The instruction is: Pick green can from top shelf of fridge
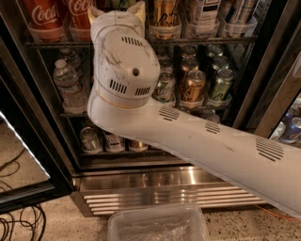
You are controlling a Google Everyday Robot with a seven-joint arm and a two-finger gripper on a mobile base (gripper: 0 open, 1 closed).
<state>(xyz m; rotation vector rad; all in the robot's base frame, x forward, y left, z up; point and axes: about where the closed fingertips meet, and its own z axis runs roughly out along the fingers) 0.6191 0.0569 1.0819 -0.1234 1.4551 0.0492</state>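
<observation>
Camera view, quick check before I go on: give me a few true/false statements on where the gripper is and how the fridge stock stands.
1. The gripper is up at the top shelf. True.
2. Coca-Cola cans stand on that shelf, left of the gripper. True.
3. The water bottle stands right of the middle shelf's gold can. False: the bottle is at that shelf's left end and the gold can is to its right.
4. The fridge is shut. False: the arm reaches into it.
5. A clear tub sits on the floor in front of the fridge. True.
</observation>
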